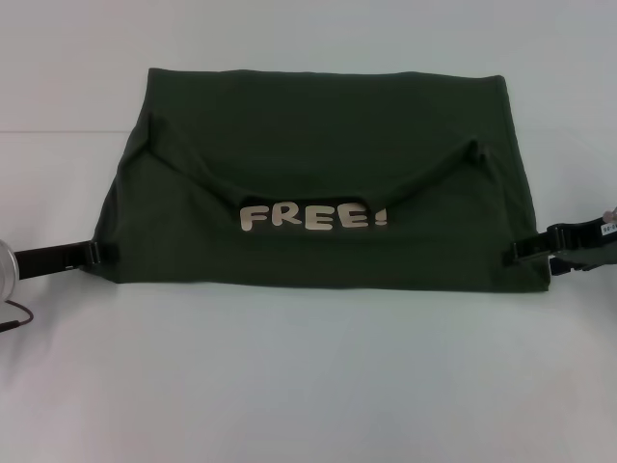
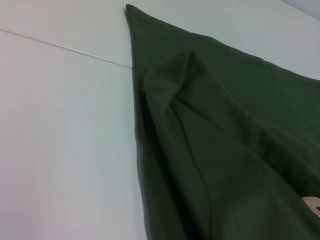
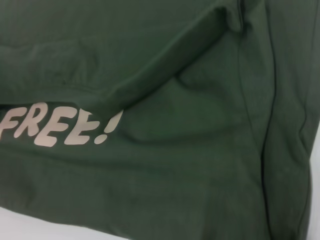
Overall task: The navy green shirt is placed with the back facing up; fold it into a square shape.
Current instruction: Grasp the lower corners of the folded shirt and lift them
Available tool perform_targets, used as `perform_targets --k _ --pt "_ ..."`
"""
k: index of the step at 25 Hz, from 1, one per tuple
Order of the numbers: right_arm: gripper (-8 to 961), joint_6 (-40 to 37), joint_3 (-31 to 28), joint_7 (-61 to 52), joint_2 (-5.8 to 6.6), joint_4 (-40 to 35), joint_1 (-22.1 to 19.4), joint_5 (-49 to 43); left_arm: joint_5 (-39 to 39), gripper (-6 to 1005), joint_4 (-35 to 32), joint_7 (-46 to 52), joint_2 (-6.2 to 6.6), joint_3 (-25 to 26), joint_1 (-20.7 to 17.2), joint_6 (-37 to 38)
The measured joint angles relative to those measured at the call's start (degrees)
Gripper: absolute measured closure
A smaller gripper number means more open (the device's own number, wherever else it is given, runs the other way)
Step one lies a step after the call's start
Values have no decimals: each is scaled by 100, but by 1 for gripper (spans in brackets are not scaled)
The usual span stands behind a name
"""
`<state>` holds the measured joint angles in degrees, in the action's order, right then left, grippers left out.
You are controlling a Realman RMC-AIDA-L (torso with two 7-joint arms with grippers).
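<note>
The navy green shirt (image 1: 318,145) lies flat in the middle of the white table, folded into a wide rectangle. Its upper part is turned over toward me, so the pale "FREE!" lettering (image 1: 313,216) faces up. My left gripper (image 1: 94,254) reaches in low from the left and touches the shirt's near left edge. At the near right edge my right gripper (image 1: 513,253) overlaps the fabric in the same way. The left wrist view shows the shirt's folded left side (image 2: 210,150). Close up in the right wrist view are the lettering (image 3: 60,127) and a side seam.
White table (image 1: 308,386) surrounds the shirt, with a faint seam line (image 1: 58,130) running across at the far side. A dark cable (image 1: 14,318) hangs by the left arm at the picture's left edge.
</note>
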<state>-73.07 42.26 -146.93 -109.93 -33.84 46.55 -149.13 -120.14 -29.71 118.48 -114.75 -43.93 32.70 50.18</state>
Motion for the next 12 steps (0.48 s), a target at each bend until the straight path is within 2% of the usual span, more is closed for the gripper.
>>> perform_targets --k 12 --pt "55 665 112 125 -288 54 -57 -13 18 994 -4 -9 -12 7 16 0"
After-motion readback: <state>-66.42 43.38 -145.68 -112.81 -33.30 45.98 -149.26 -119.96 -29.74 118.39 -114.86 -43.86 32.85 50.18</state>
